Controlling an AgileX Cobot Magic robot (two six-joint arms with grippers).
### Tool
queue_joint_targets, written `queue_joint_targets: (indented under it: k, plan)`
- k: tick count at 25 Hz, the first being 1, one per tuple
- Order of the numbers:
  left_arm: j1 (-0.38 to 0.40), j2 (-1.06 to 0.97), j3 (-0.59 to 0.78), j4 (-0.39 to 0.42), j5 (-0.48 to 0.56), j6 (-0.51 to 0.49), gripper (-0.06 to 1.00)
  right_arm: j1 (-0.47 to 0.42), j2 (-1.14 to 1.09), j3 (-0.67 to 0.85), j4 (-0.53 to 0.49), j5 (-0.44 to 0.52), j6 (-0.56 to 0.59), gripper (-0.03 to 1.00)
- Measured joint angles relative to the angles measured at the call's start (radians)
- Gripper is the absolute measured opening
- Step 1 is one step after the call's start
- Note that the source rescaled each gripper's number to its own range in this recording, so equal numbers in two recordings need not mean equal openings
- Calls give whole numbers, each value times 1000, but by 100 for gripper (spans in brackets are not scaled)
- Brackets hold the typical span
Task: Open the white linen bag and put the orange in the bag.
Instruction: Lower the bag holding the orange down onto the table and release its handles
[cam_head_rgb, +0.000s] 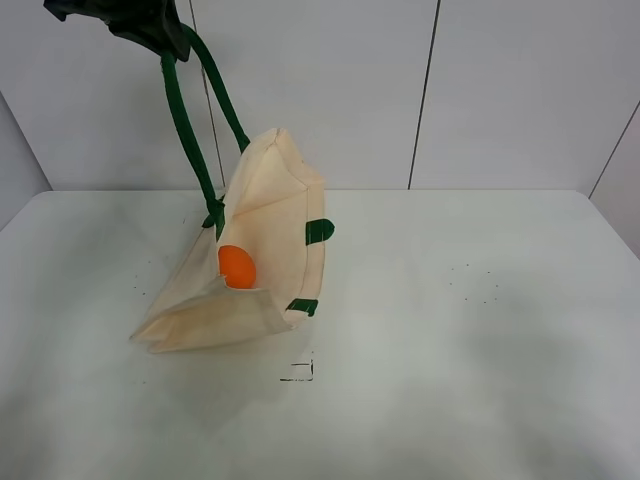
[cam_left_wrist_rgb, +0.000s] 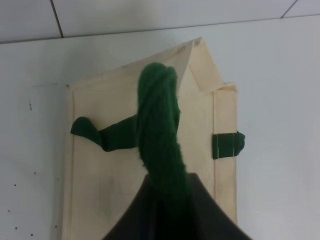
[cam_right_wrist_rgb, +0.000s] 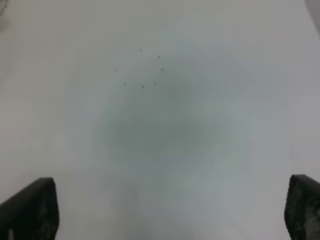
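Note:
The white linen bag (cam_head_rgb: 270, 215) hangs tilted, its lower end resting on the table. My left gripper (cam_head_rgb: 150, 25) is high at the top left, shut on the bag's dark green handles (cam_head_rgb: 185, 120), which are pulled taut. The orange (cam_head_rgb: 237, 268) shows inside the bag's open mouth, low down. In the left wrist view the twisted green handle (cam_left_wrist_rgb: 157, 125) runs up into the dark gripper (cam_left_wrist_rgb: 170, 215) over the bag's cloth (cam_left_wrist_rgb: 100, 165); the orange is hidden there. My right gripper (cam_right_wrist_rgb: 170, 210) is open and empty over bare table, out of the exterior view.
The white table (cam_head_rgb: 480, 330) spreads to the right of the bag. A small black square mark (cam_head_rgb: 300, 372) lies in front of the bag. Dark specks (cam_head_rgb: 470, 285) dot the right side. A white panelled wall stands behind.

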Motion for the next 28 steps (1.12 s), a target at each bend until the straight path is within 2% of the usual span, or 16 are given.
queue_joint_targets:
  k: [8, 16, 23, 25, 27, 28]
  plan:
    - [0, 0, 4, 0, 0, 0, 0, -1, -70, 0, 0, 1, 0, 100]
    - [0, 37, 150, -31, -19, 0, 0, -1, -70, 0, 0, 1, 0, 100]
    - [0, 235, 221, -133, -120, 28, 0, -1, -70, 0, 0, 1, 0, 100]
    - [0, 279, 223, -157, -127, 52, 6, -1, -70, 0, 0, 1, 0, 100]
    - [0, 303, 224, -174, -128, 71, 24, -1, -70, 0, 0, 1, 0, 100]
    - [0, 307, 225, -176, -129, 73, 39, -1, -70, 0, 0, 1, 0, 100]
